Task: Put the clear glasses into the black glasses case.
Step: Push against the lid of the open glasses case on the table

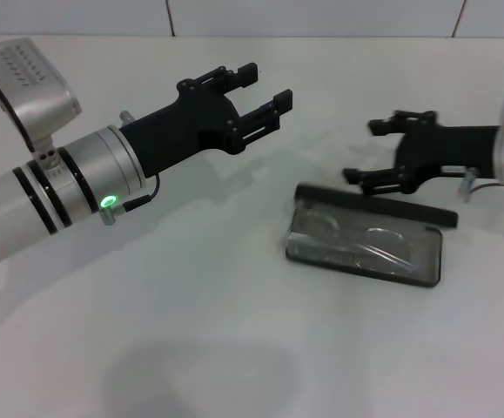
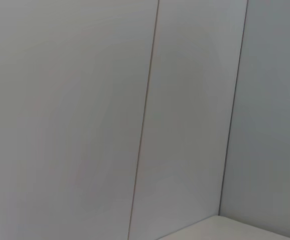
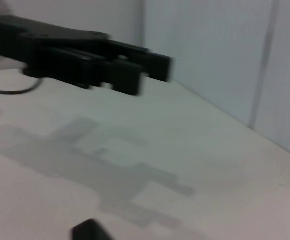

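clear glasses inside open black glasses case

Bare test setting, likely a lab: plain white counter, white panelled wall behind the hands.

No text, label, brand, number or sign can be read in any of the views. On the black glasses case, which lies open on the counter, no lettering can be made out. No marking is seen on the silver arm housing up and to the left of the case, only a grid of small holes. A green light is lit on the arm's wrist ring, left of the case, but no figure or symbol can be told in it.
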Controlling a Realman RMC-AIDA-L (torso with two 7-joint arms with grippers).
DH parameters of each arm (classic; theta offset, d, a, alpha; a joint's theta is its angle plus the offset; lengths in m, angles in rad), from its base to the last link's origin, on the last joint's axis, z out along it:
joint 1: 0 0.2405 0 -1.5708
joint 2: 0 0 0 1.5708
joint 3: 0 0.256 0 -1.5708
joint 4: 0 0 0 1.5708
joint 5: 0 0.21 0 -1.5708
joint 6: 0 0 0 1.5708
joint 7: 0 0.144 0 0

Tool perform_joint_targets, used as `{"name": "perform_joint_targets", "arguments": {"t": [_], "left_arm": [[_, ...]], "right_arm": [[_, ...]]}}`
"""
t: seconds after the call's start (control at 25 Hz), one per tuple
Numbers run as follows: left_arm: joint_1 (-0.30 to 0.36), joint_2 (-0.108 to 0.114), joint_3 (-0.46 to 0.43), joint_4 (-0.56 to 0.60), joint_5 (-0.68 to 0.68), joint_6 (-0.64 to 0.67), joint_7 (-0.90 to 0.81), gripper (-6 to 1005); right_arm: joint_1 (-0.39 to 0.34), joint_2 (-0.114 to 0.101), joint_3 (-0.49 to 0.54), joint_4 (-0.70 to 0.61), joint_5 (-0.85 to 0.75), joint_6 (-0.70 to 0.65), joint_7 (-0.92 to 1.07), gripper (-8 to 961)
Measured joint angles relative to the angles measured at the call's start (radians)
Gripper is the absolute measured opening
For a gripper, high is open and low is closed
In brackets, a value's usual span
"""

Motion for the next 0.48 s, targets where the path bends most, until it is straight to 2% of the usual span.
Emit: {"name": "perform_joint_targets", "arguments": {"t": [0.16,0.32,0.4,0.48], "left_arm": [[-0.001,0.0,0.0,-0.001,0.0,-0.001,0.0,656],[0.002,0.0,0.0,-0.001,0.001,-0.002,0.001,657],[0.006,0.0,-0.003,-0.001,0.001,-0.001,0.001,657],[0.013,0.0,-0.007,-0.001,0.0,0.0,0.001,657]], "right_arm": [[0.026,0.0,-0.08,-0.009,0.044,0.001,-0.005,869],[0.037,0.0,-0.116,-0.023,0.059,0.002,-0.005,869],[0.029,-0.001,-0.115,-0.033,0.059,0.006,-0.005,869],[-0.042,-0.007,-0.07,-0.105,0.065,0.016,-0.004,868]]}}
